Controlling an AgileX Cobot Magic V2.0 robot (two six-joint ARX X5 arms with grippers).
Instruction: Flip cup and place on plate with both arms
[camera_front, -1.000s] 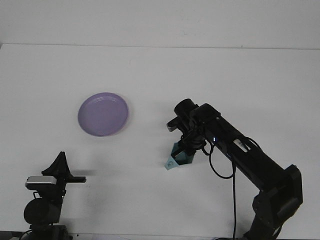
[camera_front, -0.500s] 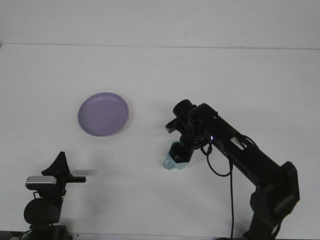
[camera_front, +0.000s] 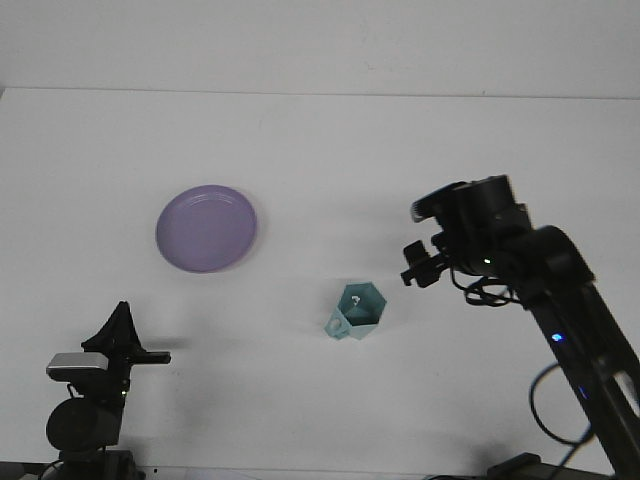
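The left gripper (camera_front: 128, 340) is seen at the near edge, at about 8 o'clock of the table (camera_front: 320, 150); its fingers are pressed together. The teal cup (camera_front: 361, 309) is found upright near the table's middle, mouth up, touched by nothing. The right gripper (camera_front: 418, 268) is held just beside it at 3 o'clock, apart from it, its finger state not discernible. Farther off, at 10 o'clock from the cup, the purple plate (camera_front: 206, 228) is laid flat.
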